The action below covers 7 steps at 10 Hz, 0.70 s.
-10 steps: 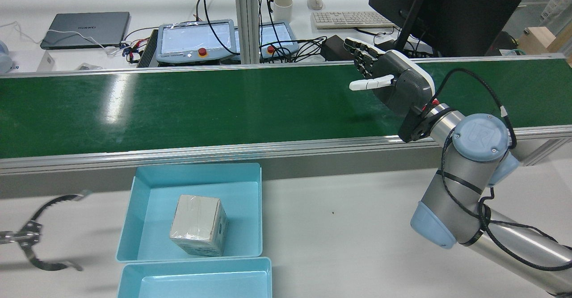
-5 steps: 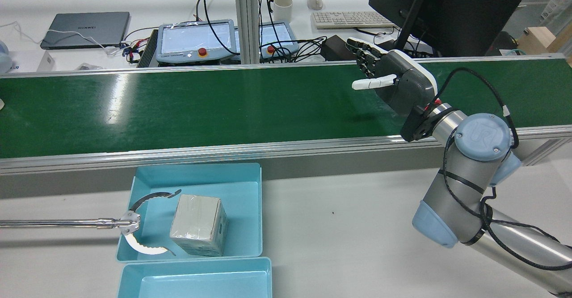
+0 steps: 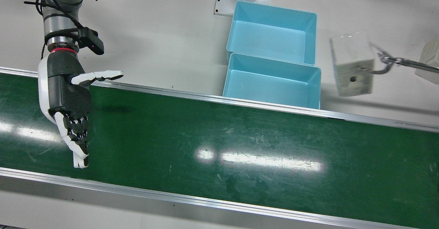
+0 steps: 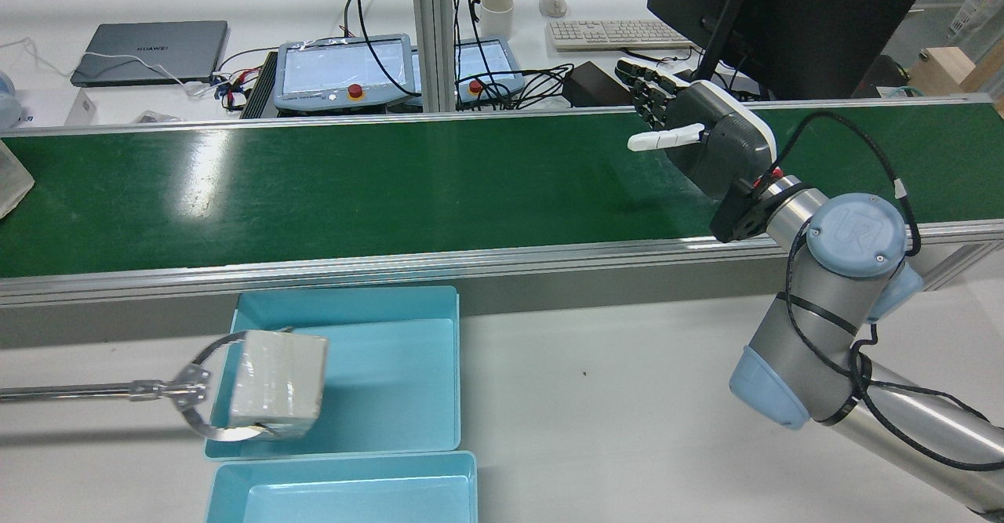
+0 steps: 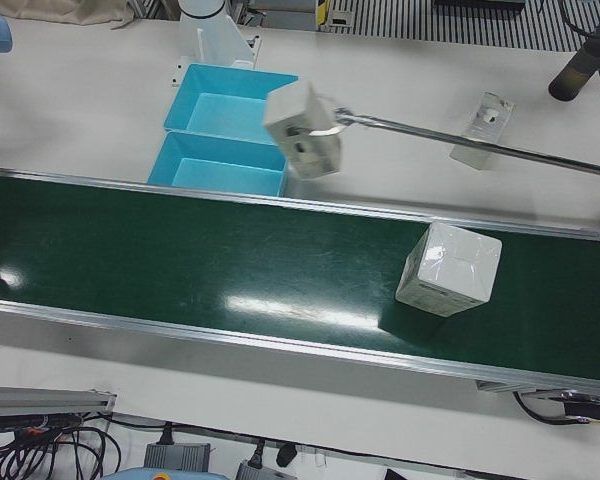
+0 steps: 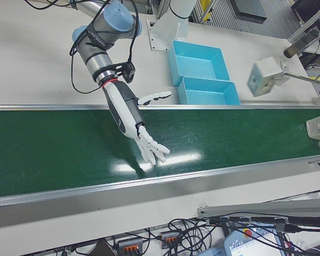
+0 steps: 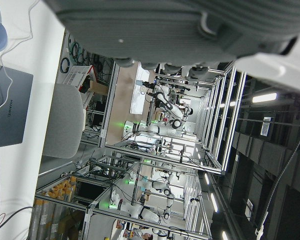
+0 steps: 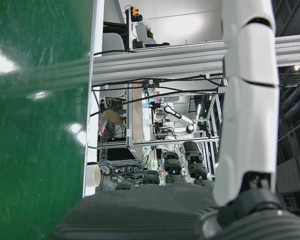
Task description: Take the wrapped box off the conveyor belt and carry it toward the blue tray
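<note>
A wrapped box [image 5: 448, 270] lies on the green conveyor belt [image 4: 392, 186]; only its corner [image 4: 12, 182] shows at the left edge of the rear view. My right hand [image 4: 698, 135] hovers open over the belt's right part, far from that box, and also shows from the front [image 3: 70, 98]. A second wrapped box [image 4: 278, 384] hangs in the claw of a long grabber tool [image 4: 169, 390] over the left side of the blue tray [image 4: 353, 303]. Of my left hand [image 7: 155, 25] the grey palm, fingertips and white thumb show.
A second blue tray [image 4: 345, 484] adjoins the first on the near side. Another box [image 5: 482, 130] rests on the white table beyond the belt's frame. Behind the belt are teach pendants [image 4: 345, 72], cables and a monitor [image 4: 776, 21].
The grabber tool came in from the left, closed on the box in the tray and lifted it leftward. A box's corner appeared at the belt's left edge. My right hand drifted slightly right.
</note>
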Each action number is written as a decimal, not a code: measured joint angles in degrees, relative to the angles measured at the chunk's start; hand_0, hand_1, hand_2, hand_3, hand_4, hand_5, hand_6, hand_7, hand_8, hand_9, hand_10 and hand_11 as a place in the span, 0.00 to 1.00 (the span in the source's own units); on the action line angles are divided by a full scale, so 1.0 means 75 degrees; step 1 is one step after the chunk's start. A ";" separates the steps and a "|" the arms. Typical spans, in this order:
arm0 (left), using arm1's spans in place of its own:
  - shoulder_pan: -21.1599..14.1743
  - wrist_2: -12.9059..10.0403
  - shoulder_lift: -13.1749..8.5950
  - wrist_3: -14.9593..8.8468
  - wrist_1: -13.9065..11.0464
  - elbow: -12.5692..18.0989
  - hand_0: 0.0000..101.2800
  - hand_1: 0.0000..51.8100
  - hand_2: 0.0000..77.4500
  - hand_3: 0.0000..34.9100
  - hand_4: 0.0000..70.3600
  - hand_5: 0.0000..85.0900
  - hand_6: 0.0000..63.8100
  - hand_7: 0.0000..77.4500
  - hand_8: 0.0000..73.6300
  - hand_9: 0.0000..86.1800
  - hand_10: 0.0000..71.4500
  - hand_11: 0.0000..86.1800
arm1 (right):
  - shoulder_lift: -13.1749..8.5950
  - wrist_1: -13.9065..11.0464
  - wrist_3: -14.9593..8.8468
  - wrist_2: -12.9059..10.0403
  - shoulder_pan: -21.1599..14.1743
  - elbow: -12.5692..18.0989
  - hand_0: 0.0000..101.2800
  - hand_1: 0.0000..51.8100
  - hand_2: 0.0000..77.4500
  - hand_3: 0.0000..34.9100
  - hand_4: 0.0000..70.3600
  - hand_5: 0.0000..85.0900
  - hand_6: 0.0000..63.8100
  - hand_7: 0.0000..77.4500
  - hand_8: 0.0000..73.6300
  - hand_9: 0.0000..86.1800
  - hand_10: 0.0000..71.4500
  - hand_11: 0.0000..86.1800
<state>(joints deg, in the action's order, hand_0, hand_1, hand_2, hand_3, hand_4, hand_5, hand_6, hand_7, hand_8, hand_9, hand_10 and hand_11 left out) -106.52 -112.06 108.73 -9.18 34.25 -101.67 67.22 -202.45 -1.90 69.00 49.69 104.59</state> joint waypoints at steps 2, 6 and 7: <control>0.0000 0.0000 0.0000 0.0000 0.0000 0.0000 0.00 0.00 0.01 0.00 0.00 0.01 0.01 0.01 0.01 0.00 0.01 0.01 | -0.0001 0.0078 -0.0007 0.0003 0.0005 0.0010 0.47 0.28 0.11 0.00 0.07 0.15 0.01 0.00 0.01 0.04 0.00 0.01; 0.0000 0.0000 0.0000 0.0000 0.0000 0.0000 0.00 0.00 0.01 0.00 0.00 0.01 0.01 0.01 0.01 0.00 0.01 0.01 | -0.0011 0.0602 -0.0099 0.0018 -0.0029 -0.0029 0.46 0.28 0.13 0.00 0.12 0.19 0.04 0.04 0.01 0.06 0.00 0.01; 0.0000 0.0000 0.0000 0.0000 0.0000 0.0000 0.00 0.00 0.01 0.00 0.00 0.01 0.01 0.01 0.01 0.00 0.01 0.01 | -0.0020 0.0628 -0.0109 0.0015 -0.0036 -0.0040 0.46 0.28 0.13 0.00 0.12 0.19 0.04 0.04 0.01 0.06 0.00 0.01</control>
<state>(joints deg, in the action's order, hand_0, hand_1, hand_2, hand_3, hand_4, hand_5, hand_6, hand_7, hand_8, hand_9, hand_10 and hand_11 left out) -106.52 -112.06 108.73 -9.18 34.25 -101.67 67.07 -197.74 -2.71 69.11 49.42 104.29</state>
